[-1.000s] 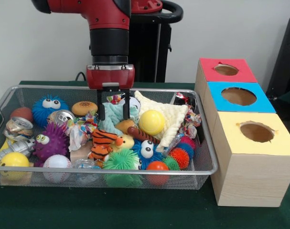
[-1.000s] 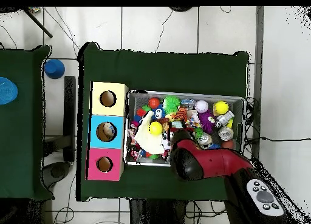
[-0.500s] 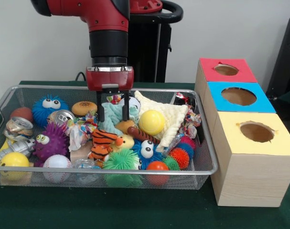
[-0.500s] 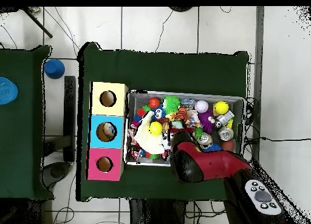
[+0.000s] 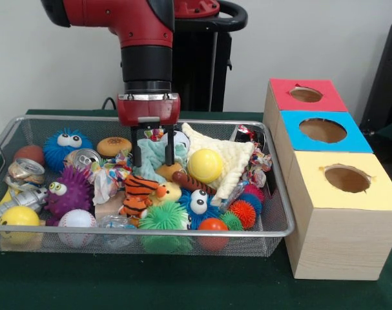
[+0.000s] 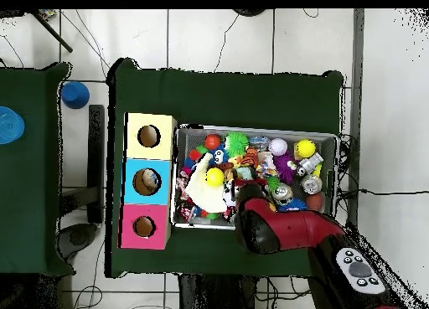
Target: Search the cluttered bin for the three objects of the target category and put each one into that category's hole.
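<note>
two black fingers of the gripper (image 5: 153, 150) stand open, holding nothing, with the teal cloth (image 5: 158, 157) directly between and below them.

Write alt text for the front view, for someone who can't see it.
A red robot arm holds its open gripper over a teal cloth in a wire bin crowded with spiky balls, crushed cans, a plush tiger and a yellow ball. To the right in the picture stand three wooden boxes with round holes, topped red, blue and yellow.
</note>
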### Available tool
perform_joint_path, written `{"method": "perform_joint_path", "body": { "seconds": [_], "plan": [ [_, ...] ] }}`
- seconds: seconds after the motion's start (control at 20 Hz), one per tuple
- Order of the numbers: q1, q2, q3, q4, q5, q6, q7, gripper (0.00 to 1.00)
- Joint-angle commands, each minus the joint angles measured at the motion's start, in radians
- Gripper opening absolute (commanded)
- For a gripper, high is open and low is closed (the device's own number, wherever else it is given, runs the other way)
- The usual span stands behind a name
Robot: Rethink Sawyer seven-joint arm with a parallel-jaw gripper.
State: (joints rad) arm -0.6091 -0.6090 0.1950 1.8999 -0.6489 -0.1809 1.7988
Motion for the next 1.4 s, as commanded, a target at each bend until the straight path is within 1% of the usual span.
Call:
{"method": "perform_joint_path", "body": {
  "seconds": [0.05,0.2,0.35,0.6,0.75,0.9,1.4],
  "plan": [
    [-0.008,0.053,-0.013,-0.044,-0.064,-0.070,0.081,1.00],
    [-0.039,0.077,0.007,-0.056,-0.079,-0.057,0.079,1.00],
    [-0.063,0.087,0.025,-0.066,-0.087,-0.027,0.075,1.00],
    [-0.118,0.127,0.054,-0.105,-0.132,-0.012,0.055,1.00],
    [-0.134,0.137,0.065,-0.113,-0.148,-0.010,0.055,1.00],
    [-0.114,0.148,0.037,-0.109,-0.139,-0.032,0.068,1.00],
    [-0.111,0.162,0.036,-0.127,-0.138,-0.019,0.066,1.00]
  ]
}}
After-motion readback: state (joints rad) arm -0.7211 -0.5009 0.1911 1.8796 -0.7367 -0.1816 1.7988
